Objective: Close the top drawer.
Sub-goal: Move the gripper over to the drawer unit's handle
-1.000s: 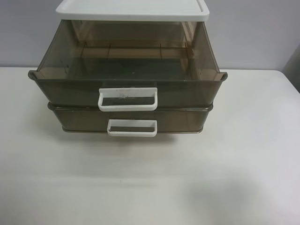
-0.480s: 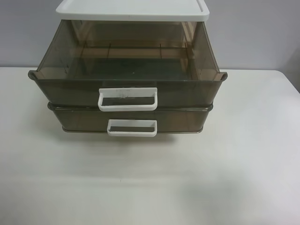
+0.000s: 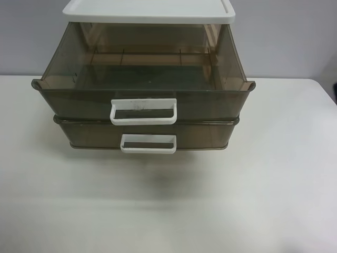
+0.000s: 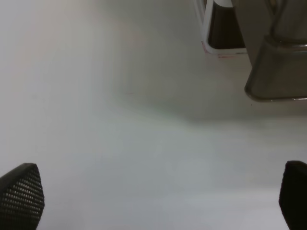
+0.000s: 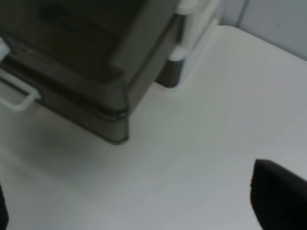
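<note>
Top drawer: the top drawer (image 3: 142,97) is sitting right under the white lid (image 3: 148,11) and sticking way out past the lid's front edge, wide open.
Handle: its white handle (image 3: 143,111) is facing forward, well out from the white lid, and nothing is touching it.
Lower drawer: the lower drawer (image 3: 205,134) is poking out a long way past the white lid. That one isn't the job.
Left hand: the left hand (image 4: 156,196) is hanging over the bare table (image 3: 263,184) below and beside the white lid, fingers spread wide and carrying nothing.
Right hand: the right hand (image 5: 139,201) is hovering near a front corner of the drawers under the white lid, also spread and gripping nothing.
Progress: pretty much at zero, going by how far out the drawer is sitting.
Left to do: one hand is probably going to have to reach the drawer front and push it back under the white lid.
</note>
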Controlling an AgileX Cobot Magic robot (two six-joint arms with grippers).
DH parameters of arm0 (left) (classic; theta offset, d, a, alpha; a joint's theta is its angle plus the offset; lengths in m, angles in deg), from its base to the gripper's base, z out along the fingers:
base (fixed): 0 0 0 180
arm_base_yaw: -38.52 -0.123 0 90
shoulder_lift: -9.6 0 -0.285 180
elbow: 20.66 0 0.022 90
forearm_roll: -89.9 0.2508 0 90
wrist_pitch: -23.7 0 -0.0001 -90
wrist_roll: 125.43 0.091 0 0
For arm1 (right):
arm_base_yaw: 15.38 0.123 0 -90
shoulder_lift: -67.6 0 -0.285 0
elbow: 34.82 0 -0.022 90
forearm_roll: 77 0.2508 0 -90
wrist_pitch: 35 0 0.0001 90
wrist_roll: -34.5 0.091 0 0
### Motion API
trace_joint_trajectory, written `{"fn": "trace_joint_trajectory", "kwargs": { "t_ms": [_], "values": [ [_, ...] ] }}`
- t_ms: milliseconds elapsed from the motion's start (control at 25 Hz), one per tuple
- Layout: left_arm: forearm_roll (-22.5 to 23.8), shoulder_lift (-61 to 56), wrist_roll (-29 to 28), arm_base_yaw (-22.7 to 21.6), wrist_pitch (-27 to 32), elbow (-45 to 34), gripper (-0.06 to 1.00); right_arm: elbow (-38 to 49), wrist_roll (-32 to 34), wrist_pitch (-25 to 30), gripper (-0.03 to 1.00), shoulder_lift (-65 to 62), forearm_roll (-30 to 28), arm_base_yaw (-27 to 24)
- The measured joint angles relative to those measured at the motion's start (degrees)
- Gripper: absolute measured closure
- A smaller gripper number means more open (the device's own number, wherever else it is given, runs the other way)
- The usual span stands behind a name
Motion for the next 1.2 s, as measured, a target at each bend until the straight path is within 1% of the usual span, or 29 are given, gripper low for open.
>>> {"fn": "trace_joint_trajectory", "kwargs": {
  "t_ms": [40,80,280,440,560,680,760,880,1200],
  "values": [
    [0.0,0.0,0.0,0.0,0.0,0.0,-0.05,-1.19,0.22,0.0,-0.03,2.29,-1.12,3.31],
    [0.0,0.0,0.0,0.0,0.0,0.0,-0.05,-2.86,0.75,0.0,-0.03,5.02,-2.77,7.8],
    [0.0,0.0,0.0,0.0,0.0,0.0,-0.05,-9.4,5.1,0.19,-0.03,17.97,-8.82,22.87],
    [0.0,0.0,0.0,0.0,0.0,0.0,-0.05,-14.43,6.93,1.41,-0.03,27.62,-9.91,31.47],
    [0.0,0.0,0.0,0.0,0.0,0.0,-0.05,-17.12,7.16,1.89,-0.03,33.78,-9.7,35.82],
    [0.0,0.0,0.0,0.0,0.0,0.0,-0.05,-17.93,7.2,2.42,-0.03,38.54,-8.84,38.95],
    [0.0,0.0,0.0,0.0,0.0,0.0,-0.05,-17.93,7.54,2.76,-0.03,41.1,-8.19,40.02],
    [0.0,0.0,0.0,0.0,0.0,0.0,-0.05,-17.93,8.3,2.88,-0.03,44.6,-7.94,40.51],
    [0.0,0.0,0.0,0.0,0.0,0.0,-0.05,-17.93,8.69,2.01,-0.03,50.63,-11.2,40.51]
  ]
}}
